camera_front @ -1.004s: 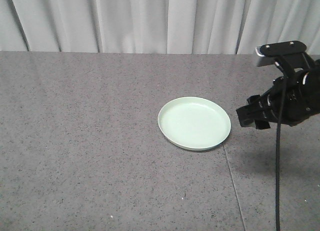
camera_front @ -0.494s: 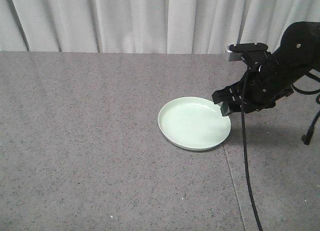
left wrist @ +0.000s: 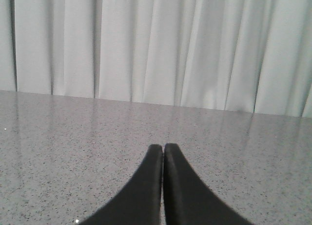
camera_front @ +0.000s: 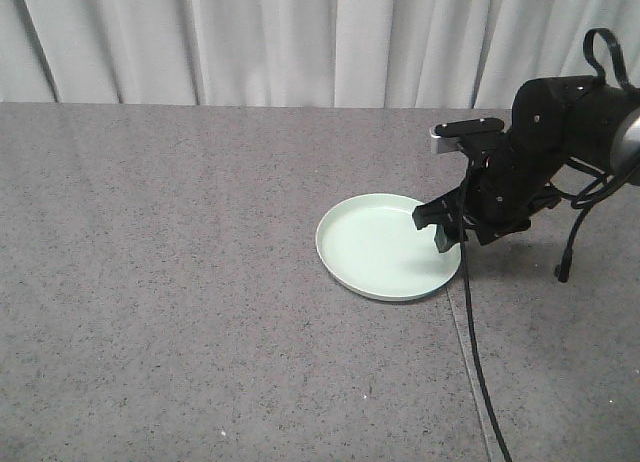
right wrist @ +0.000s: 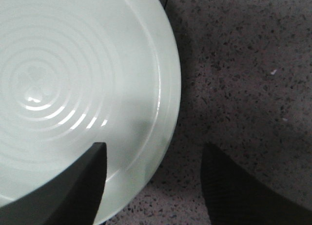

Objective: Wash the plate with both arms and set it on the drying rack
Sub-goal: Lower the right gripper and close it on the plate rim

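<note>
Grey speckled bench (camera_front: 180, 282), plate (camera_front: 380, 250) lying flat and face-up right of centre.
Round, so no long axis; right gripper (right wrist: 153, 152) spread open astride its right rim, left gripper (left wrist: 163, 148) pinched together.

Pale mint plate (right wrist: 73, 79) with faint concentric rings; speckled grey countertop (camera_front: 180, 282); black right claw (right wrist: 155, 152).

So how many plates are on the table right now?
1. The plate lies on the table, right of centre, its right rim between the open fingers of the right arm. Nothing in view could hide another.
</note>
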Motion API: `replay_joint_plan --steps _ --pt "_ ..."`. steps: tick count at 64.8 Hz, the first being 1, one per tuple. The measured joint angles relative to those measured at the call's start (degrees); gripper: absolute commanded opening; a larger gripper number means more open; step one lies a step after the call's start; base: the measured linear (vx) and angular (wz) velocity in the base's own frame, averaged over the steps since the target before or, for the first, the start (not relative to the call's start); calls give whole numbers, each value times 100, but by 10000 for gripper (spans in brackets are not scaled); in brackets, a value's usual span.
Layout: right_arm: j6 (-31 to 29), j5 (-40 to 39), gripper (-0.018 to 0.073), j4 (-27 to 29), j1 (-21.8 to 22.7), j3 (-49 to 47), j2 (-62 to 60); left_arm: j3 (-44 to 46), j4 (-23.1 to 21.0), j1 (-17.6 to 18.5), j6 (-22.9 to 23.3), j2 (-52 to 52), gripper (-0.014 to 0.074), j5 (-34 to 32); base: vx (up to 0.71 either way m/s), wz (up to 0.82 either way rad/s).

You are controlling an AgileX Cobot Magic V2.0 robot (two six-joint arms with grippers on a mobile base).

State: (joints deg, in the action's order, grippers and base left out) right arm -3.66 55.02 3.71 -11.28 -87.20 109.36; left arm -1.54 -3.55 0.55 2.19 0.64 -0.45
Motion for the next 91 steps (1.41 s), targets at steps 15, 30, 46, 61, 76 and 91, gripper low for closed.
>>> replay_joint_plan --steps 15,30,46,61,76,91 --pt "0 -224 321 0 0 -4 223 0 0 0 0 0 -6 0 0 0" --pt "0 -305 220 0 0 -4 321 0 0 0 0 0 -6 0 0 0" --pt "0 -320 116 0 0 -4 389 0 0 0 0 0 -6 0 0 0" --pt "22 -353 -6 12 0 -23 389 0 0 0 0 0 -6 0 0 0" --pt "86 -353 -8 47 0 -30 389 0 0 0 0 0 -6 0 0 0" --pt "86 -282 -8 189 0 -30 376 0 0 0 0 0 -6 0 0 0"
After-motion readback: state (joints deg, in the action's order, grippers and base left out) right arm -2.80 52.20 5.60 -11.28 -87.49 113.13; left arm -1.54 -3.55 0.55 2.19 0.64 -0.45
